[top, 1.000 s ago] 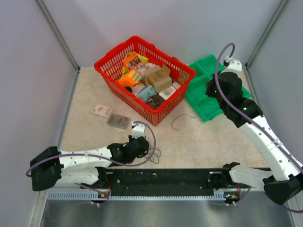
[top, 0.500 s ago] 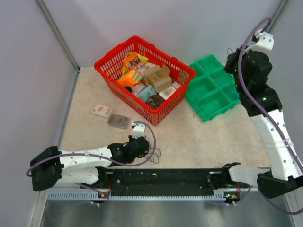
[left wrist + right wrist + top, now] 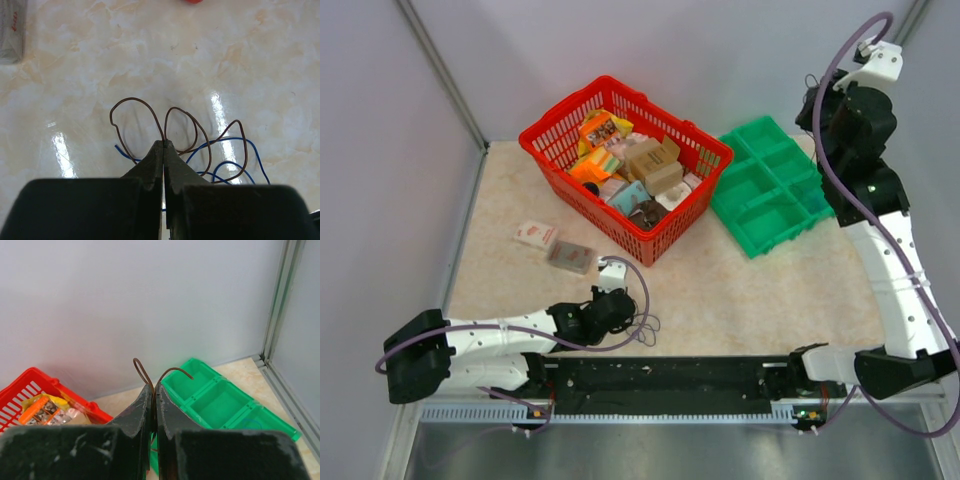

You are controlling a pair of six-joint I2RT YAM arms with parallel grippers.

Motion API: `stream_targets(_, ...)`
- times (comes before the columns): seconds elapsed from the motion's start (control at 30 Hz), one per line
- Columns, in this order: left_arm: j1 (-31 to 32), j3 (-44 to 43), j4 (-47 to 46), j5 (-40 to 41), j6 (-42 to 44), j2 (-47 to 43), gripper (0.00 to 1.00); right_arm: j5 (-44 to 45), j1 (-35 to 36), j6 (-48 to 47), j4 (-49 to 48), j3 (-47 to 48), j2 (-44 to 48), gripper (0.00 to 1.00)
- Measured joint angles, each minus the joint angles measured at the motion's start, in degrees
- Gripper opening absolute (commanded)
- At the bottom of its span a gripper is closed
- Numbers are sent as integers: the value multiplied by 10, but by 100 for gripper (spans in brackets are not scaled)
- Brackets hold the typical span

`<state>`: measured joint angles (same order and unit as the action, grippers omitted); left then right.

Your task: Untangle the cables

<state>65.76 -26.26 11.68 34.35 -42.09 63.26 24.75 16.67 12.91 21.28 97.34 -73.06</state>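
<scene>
1. The pale marbled table carries everything, with grey walls on its left, back and right sides.
2. A red basket packed with small boxes and packets stands at the middle back, well apart from the loose wires.
3. A green tray with several compartments lies just right of the basket, below the raised right arm.
4. A white pack and a grey pack lie side by side left of the basket's near corner.
5. The right arm reaches up tall at the back right corner. The right gripper is held high above the tray, and its fingers are pressed together on a brown strand that curls out above the tips.
6. The left arm lies low and stretched along the near edge. The left gripper is down at the table, its fingers pinched tight on the cables.
7. The cables are brown loops over blue wire. They lie on the table just ahead of the left fingers, near the front middle.
</scene>
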Motion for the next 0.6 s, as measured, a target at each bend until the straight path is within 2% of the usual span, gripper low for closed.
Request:
stream_targets(0.2, 0, 0, 0, 0, 0, 0, 0, -1, -1, 8, -36, -73, -2, 0)
stream_targets(0.43, 0, 0, 0, 0, -2, 0, 0, -18, -2, 48, -50, -228, -5, 0)
stream_targets(0.6, 0, 0, 1, 0, -2, 0, 0, -37, -28, 74, -68, -254, -51, 0)
